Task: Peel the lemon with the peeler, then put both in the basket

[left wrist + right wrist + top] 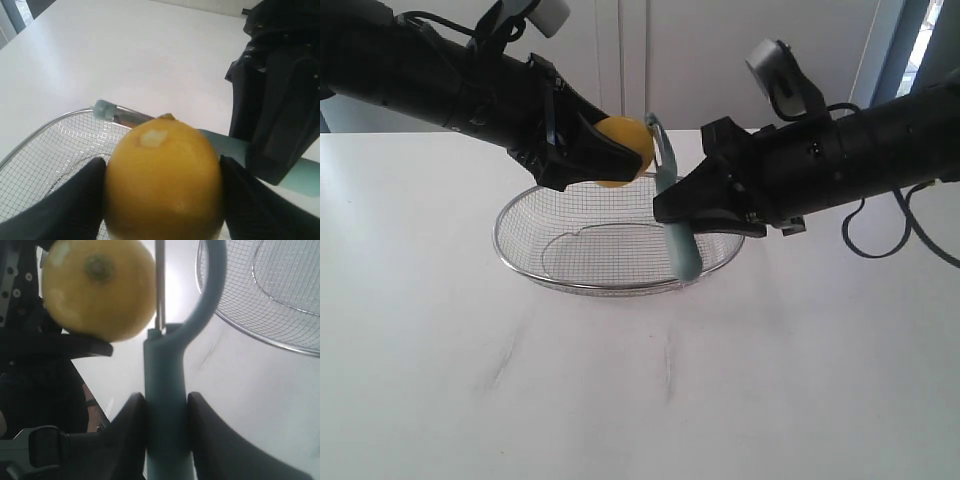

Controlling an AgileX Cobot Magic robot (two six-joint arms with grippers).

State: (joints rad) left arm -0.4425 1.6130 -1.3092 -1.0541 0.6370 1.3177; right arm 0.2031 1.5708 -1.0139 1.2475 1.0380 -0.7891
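Basket (520, 262): wire mesh with a thicker rim. It sits on the white bench (620, 400), midway between the left and right edges and nearer the far edge than the near one.

Left gripper (620, 155): comes in from the left. Its fingers are spread wide and closed on the lemon (623, 135), one dark pad (85, 200) on each side of the fruit. The lemon is clear of the bench, held in the air above the far part of the basket. Left wrist view: nub on the upper side of the fruit, with a small pale patch on the skin just beside it. Right wrist view: one end of the fruit faces the camera.

Right gripper (675, 212): comes in from the right. Its fingers are partly closed and pinch the handle of the peeler (682, 250) from both sides, with no gap visible in the right wrist view. The peeler stands nearly upright, head up. The free end of the handle hangs below the fingers, over the right part of the basket. I cannot tell whether it touches the mesh.

Peeler against lemon: the head rises beside the lemon on the side facing the right arm. In the right wrist view the metal blade lies along the edge of the fruit and appears to touch it. I cannot tell whether it cuts into the skin.

Both arms meet above the basket, grippers near each other but apart.
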